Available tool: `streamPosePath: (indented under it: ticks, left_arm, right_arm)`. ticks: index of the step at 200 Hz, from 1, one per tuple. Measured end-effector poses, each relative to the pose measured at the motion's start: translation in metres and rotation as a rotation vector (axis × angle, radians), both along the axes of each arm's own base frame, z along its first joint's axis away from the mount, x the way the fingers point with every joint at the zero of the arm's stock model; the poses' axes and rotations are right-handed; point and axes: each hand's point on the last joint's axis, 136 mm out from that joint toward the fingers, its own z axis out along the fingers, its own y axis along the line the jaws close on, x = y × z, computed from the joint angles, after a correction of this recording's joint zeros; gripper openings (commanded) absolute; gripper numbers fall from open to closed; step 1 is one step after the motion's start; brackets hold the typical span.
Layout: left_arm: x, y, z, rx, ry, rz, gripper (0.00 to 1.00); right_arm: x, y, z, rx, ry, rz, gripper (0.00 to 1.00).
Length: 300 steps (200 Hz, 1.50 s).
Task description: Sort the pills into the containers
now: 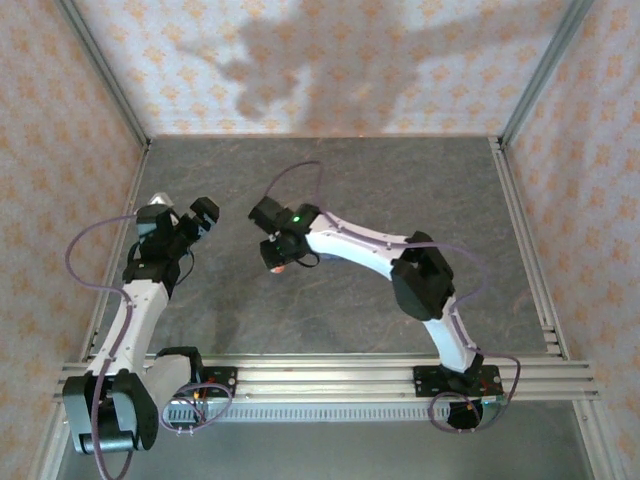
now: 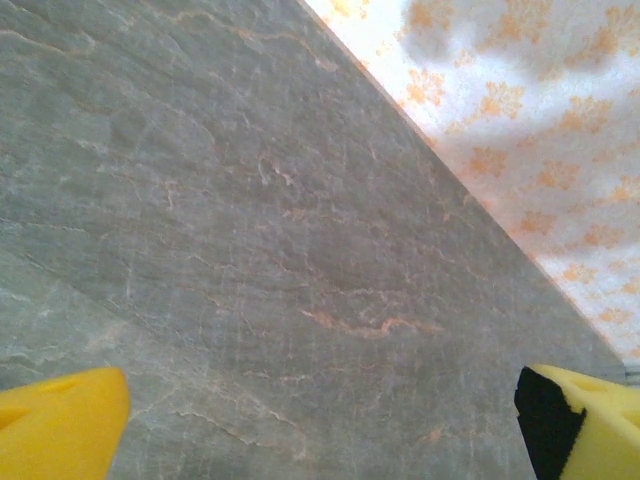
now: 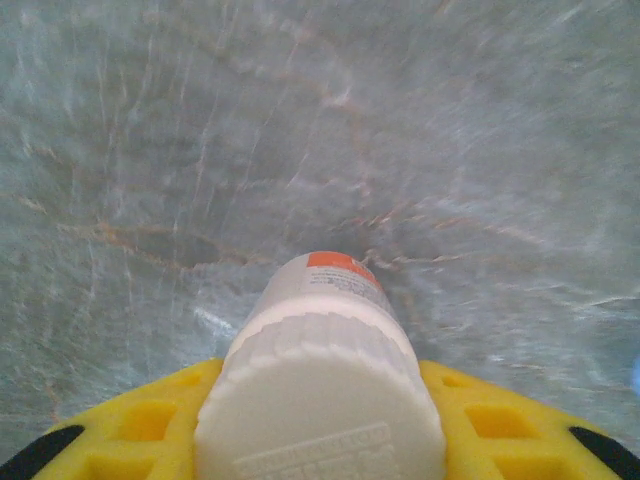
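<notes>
Pinching a small white plastic bottle with an orange band [image 3: 322,340] between its yellow fingers [image 3: 150,425], the right gripper [image 1: 281,262] sits near the centre of the grey stone-pattern tabletop [image 1: 400,190]. The left gripper [image 1: 203,217], near the left edge, is spread wide. A blue sliver [image 3: 636,375] beside the right gripper is too small to identify.
</notes>
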Motion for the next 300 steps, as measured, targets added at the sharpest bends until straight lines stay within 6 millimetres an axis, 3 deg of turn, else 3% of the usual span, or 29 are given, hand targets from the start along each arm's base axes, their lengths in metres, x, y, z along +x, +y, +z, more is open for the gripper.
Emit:
streamPosePath:
  ticks: [42, 79, 104, 137, 165, 190, 246, 267, 300]
  left_arm:
    - [0.015, -0.039, 0.024, 0.058, -0.061, -0.179, 1.00]
    - [0.029, -0.078, 0.047, 0.088, -0.141, -0.370, 1.00]
    - [0.040, -0.110, 0.048, 0.117, -0.163, -0.512, 1.00]
    - [0.038, -0.165, 0.040, 0.227, -0.193, -0.732, 1.00]
    - [0.038, -0.209, 0.032, 0.333, -0.238, -0.896, 1.00]
    - [0.040, -0.237, 0.018, 0.409, -0.279, -0.994, 1.00]
    - [0.034, -0.302, -0.018, 0.579, -0.392, -1.200, 1.00]
    - [0.036, -0.314, -0.019, 0.624, -0.447, -1.225, 1.00]
    - [0.045, -0.317, -0.011, 0.688, -0.518, -1.205, 1.00]
  right_arm:
    - [0.030, -0.032, 0.056, 0.116, -0.068, -0.086, 0.41]
    - [0.061, -0.078, 0.082, 0.174, -0.079, -0.184, 0.41]
    - [0.087, -0.110, 0.095, 0.217, -0.078, -0.256, 0.41]
    - [0.103, -0.143, 0.113, 0.278, -0.071, -0.311, 0.41]
    - [0.107, -0.165, 0.127, 0.323, -0.065, -0.333, 0.41]
    - [0.107, -0.180, 0.134, 0.346, -0.052, -0.334, 0.41]
    - [0.102, -0.204, 0.134, 0.396, 0.004, -0.327, 0.41]
    - [0.098, -0.205, 0.134, 0.411, 0.022, -0.291, 0.41]
    - [0.085, -0.197, 0.137, 0.434, 0.071, -0.218, 0.41]
